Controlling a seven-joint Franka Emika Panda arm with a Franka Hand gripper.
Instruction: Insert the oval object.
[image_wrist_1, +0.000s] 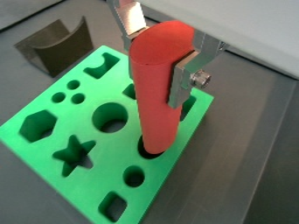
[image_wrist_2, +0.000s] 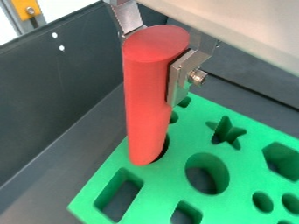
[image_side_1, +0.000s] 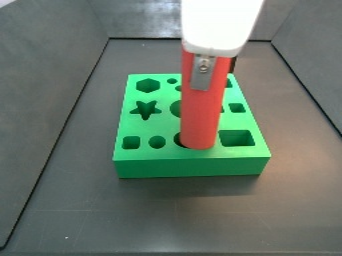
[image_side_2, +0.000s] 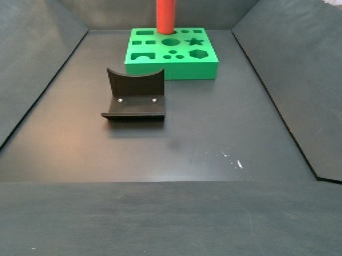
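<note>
The dark bench (image_side_2: 174, 150) carries everything, and on it the green block (image_side_1: 187, 160) serves as the landmark: a flat slab cut with shaped holes — star, hexagon, circles, squares — sitting toward the far end in a side view (image_side_2: 175, 52). The arm comes straight down over the block from above, its white wrist housing (image_side_1: 221, 22) directly over the block's edge, so the pose is vertical with the fingers pointing at the block's top face. The tool (image_wrist_1: 159, 63) is closed partway, its jaws only as far apart as the peg is thick, and it grips the oval object (image_wrist_1: 159, 87) near that peg's upper end; one silver finger (image_wrist_2: 187, 77) lies flat against the peg's side, the opposite finger (image_wrist_1: 129, 16) shows behind it. The oval object stands upright, red-orange and smooth, far taller than the block is thick, with its lower end at an opening in the block's top, not yet in it — seen in both wrist views and in a side view (image_side_1: 202, 100). The fixture (image_side_2: 134, 96), dark and L-shaped, stands on the bench well apart from the block, on the nearer side.
</note>
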